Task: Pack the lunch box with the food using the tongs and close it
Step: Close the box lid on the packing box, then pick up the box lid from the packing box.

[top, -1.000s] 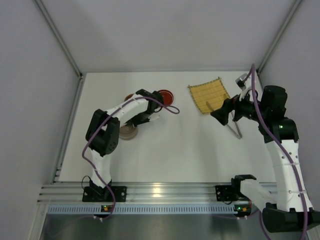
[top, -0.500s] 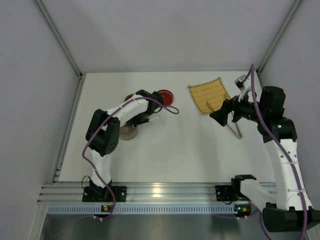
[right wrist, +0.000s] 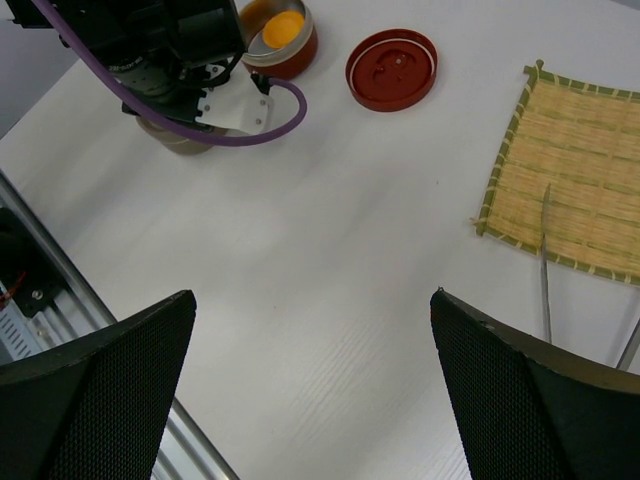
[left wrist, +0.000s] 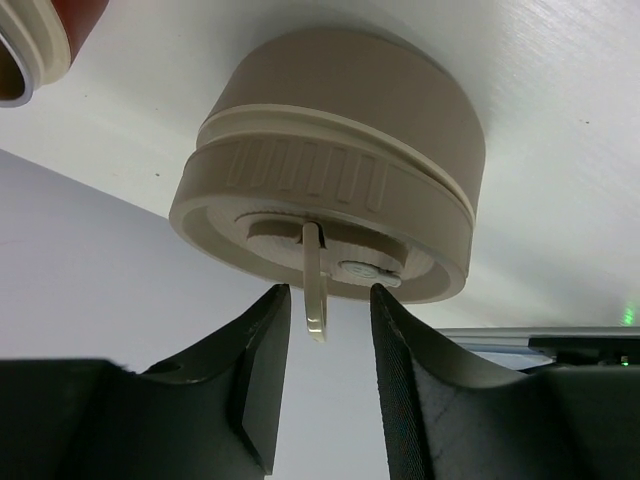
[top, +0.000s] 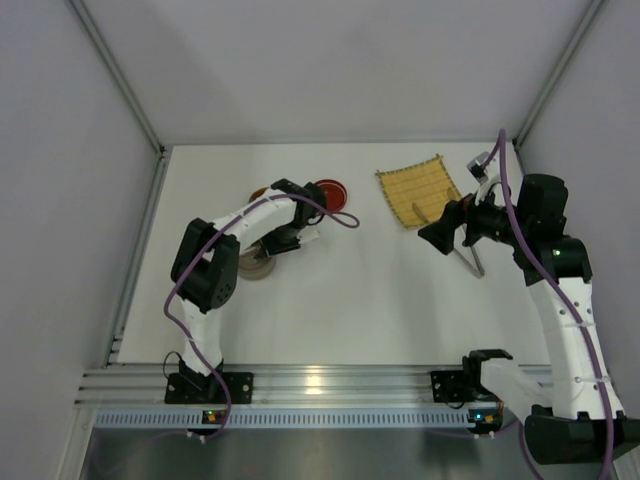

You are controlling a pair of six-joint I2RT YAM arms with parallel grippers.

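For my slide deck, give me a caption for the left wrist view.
Left gripper, jaws apart, straddles the raised tab on the lid of the closed beige tin, a gap on each side.

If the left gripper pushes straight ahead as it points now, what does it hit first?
Likely the thin beige tab on the round beige container's ribbed lid; it sits between the left gripper's parted fingers.

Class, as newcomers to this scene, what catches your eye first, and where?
The beige lidded tin fills the left wrist view, with the left gripper poised right at it, jaws apart. Next, the orange ball glows inside an open red tin on the table's left beside a loose red lid. The yellow mat lies far right with the tongs resting on its edge.
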